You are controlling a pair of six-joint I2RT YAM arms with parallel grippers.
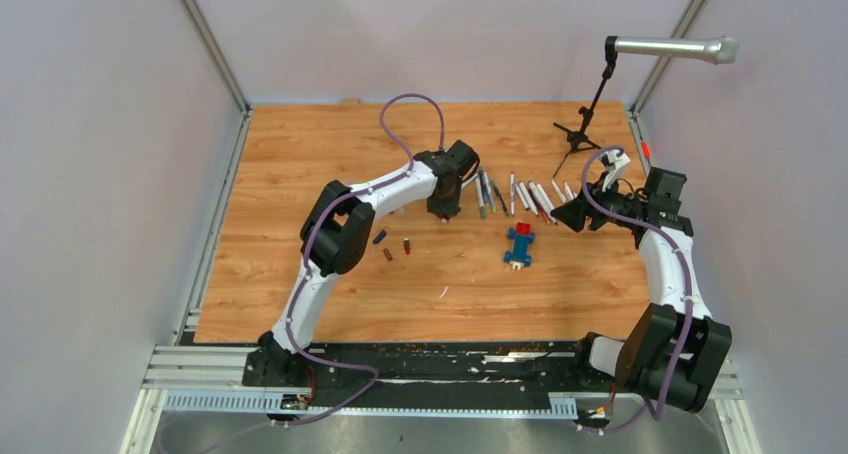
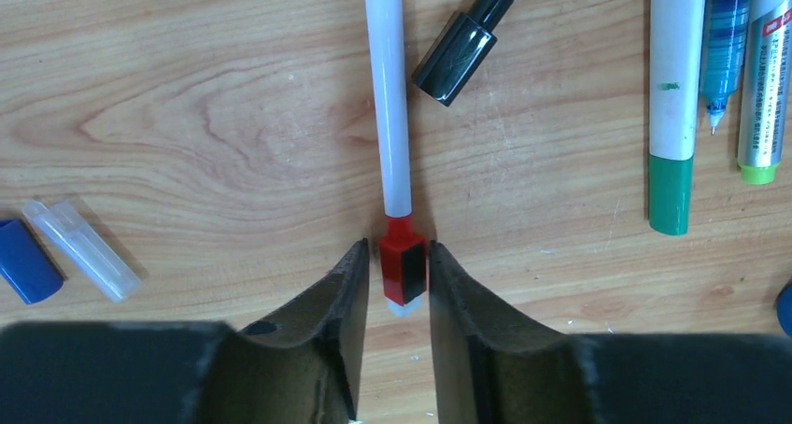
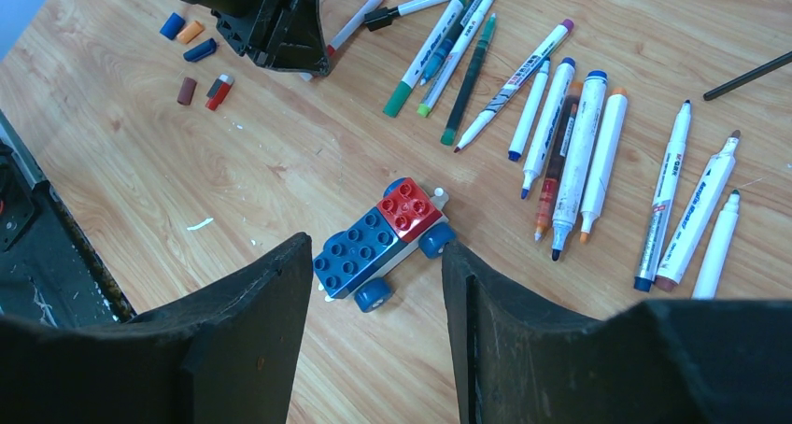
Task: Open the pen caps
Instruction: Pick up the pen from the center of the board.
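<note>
A white pen (image 2: 389,106) lies on the wooden table, pointing away from my left gripper (image 2: 397,248). Its red, black-sided end piece (image 2: 403,267) sits between the jaws; the right finger is almost on it and a thin gap shows on the left. Loose pen caps lie to the left: a blue one (image 2: 23,261) and a clear one (image 2: 79,248), with orange (image 3: 190,32), brown (image 3: 187,91) and red (image 3: 220,91) ones in the right wrist view. A black cap (image 2: 455,55) is still on its pen. My right gripper (image 3: 375,243) hangs open and empty to the right of a toy.
A blue-and-red block car (image 3: 378,242) stands to the left of the right gripper. Several pens (image 3: 560,134) lie in a loose row beyond it, some with bare tips. A microphone stand (image 1: 585,124) is at the back right. Grey walls close in the table.
</note>
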